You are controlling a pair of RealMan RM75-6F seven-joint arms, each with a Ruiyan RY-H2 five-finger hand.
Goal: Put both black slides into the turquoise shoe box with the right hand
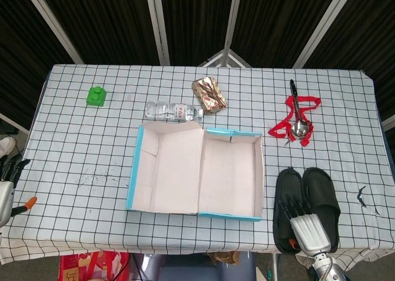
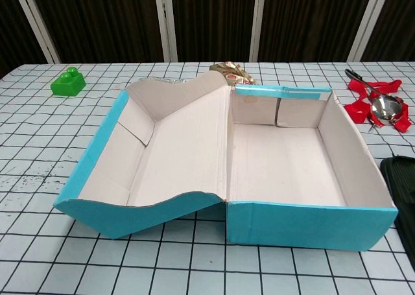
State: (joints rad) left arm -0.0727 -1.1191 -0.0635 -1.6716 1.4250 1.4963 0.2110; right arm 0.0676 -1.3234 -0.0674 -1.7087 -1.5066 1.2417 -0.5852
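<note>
Both black slides (image 1: 307, 205) lie side by side at the near right of the worktop (image 1: 80, 145), just right of the turquoise shoe box (image 1: 196, 170), pointing opposite ways, the right one's toe toward the far edge and the left one's toward the near edge. The box stands open, its lid folded flat to the left and its tray bare. The right hand (image 1: 305, 224) sits over the near end of the pair, fingers (image 1: 292, 207) stretched forward and lying on or just above the slides; from overhead it cannot be told whether they press down or have hold of anything, and nothing looks lifted. The left hand (image 1: 6, 185) hangs at the far left edge of the worktop, holding nothing as far as can be seen. The slides look like moulded foam or rubber: probably light, bendable through the sole, and grippy rather than slippery, with little that could break. The wide strap across the forefoot seems the best place to take hold, fingers hooked under it and thumb on top; pinching the sole's edge would likely let the slide flex and droop. Taking them one at a time seems safer.
</note>
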